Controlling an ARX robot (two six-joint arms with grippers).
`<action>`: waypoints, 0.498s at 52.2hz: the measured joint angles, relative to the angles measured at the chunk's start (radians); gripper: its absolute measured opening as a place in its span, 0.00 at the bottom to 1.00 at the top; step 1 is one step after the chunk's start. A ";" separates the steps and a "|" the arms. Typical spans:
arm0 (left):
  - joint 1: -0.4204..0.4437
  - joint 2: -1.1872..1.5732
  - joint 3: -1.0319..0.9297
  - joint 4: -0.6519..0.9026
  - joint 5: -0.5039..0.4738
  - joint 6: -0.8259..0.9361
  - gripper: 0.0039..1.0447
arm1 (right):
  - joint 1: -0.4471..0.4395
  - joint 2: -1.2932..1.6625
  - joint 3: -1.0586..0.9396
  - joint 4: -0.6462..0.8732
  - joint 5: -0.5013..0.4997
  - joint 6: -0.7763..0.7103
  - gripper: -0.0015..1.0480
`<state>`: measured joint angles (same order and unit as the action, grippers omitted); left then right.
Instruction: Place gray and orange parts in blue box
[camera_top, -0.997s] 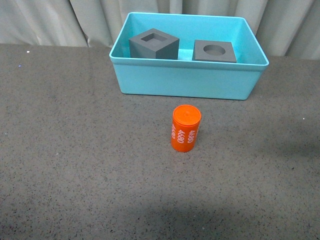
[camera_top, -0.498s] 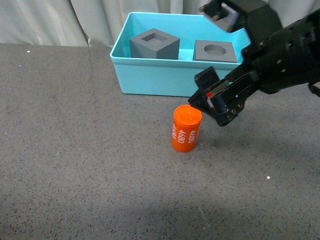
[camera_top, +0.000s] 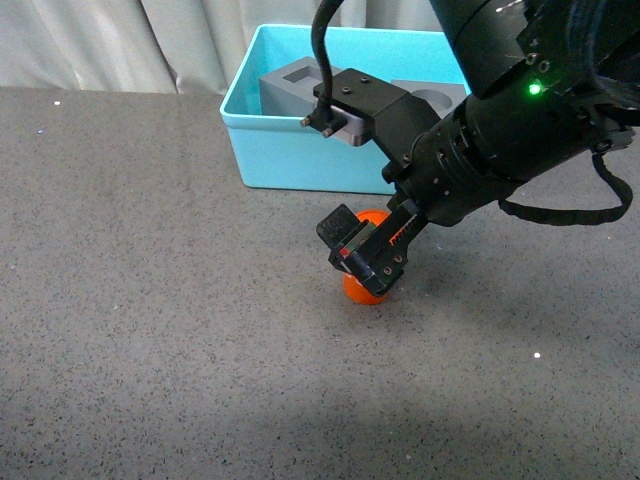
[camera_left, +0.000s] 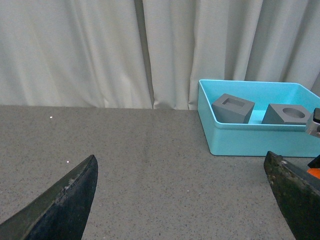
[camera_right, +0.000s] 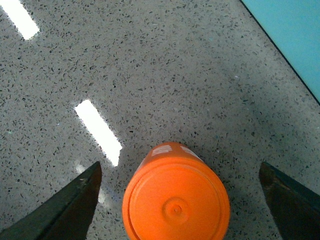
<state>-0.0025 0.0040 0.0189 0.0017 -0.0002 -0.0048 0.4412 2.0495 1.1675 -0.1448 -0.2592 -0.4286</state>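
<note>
squarely over orange cylinder (camera_right: 176, 201): right tool (camera_top: 368, 262)

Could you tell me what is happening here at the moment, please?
The robot is sorting parts into the blue box. The square-recess gray cube and the round-recess gray cube already lie inside. The orange cylinder stands upright on the table in front of the box. The right gripper is open around it, not yet gripping. The left gripper is open and empty.
</note>
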 joint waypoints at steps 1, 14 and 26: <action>0.000 0.000 0.000 0.000 0.000 0.000 0.94 | 0.002 0.002 0.002 0.000 0.003 0.000 0.85; 0.000 0.000 0.000 0.000 0.000 0.000 0.94 | 0.015 0.002 0.015 -0.049 0.048 -0.010 0.44; 0.000 0.000 0.000 0.000 0.000 0.000 0.94 | -0.018 -0.073 0.006 -0.029 0.023 0.027 0.43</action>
<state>-0.0025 0.0040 0.0193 0.0013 -0.0002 -0.0048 0.4236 1.9762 1.1732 -0.1738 -0.2359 -0.4015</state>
